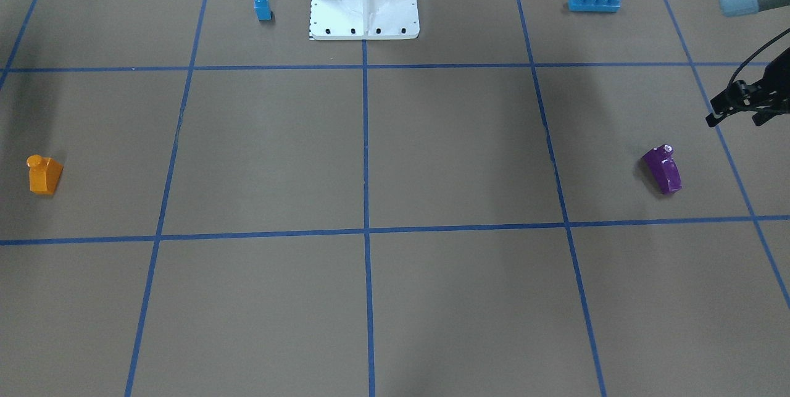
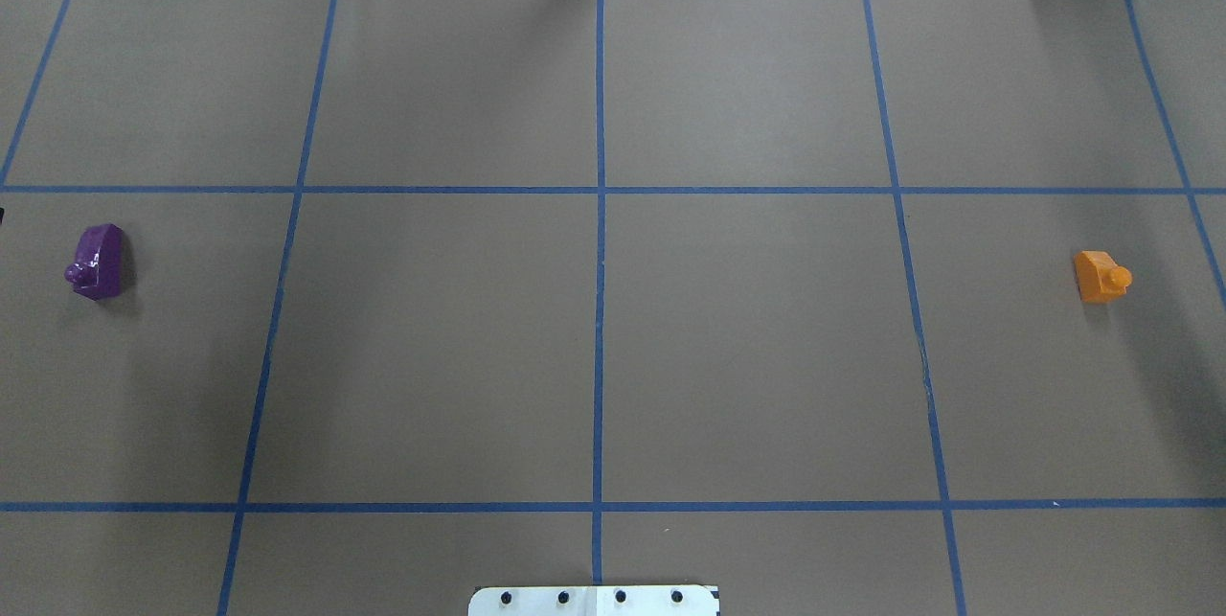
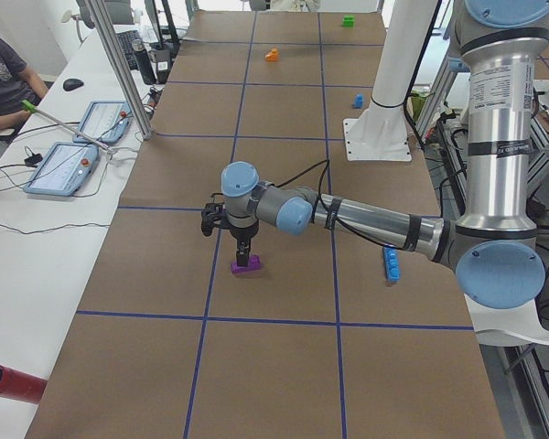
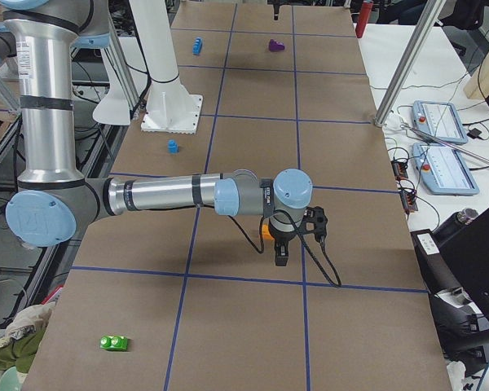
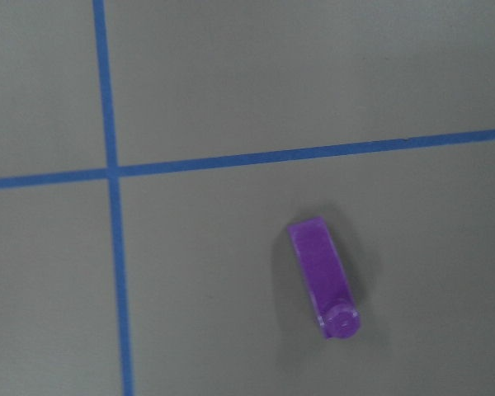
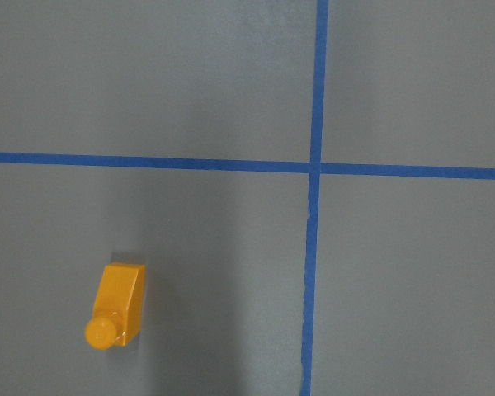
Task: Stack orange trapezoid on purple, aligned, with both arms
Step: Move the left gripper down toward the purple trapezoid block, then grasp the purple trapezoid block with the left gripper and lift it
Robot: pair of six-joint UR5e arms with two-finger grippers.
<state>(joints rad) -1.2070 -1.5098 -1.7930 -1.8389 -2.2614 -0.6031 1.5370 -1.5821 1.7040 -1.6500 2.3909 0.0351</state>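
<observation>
Front: orange [image 1: 44,176] and purple [image 1: 662,170] sit at opposite ends, well apart.
Overhead: both lie flat on the paper, untouched.
Left side: left pincer [image 3: 242,249] hangs high over purple.
Right side: right pincer [image 4: 281,254] hangs over orange.
The left pincer is open; can't tell if the right one is open or closed.
Wrist cams: both bricks are off-centre. I'd centre over each, square the jaws to the flat sides, then descend.
No writing I can read.
</observation>
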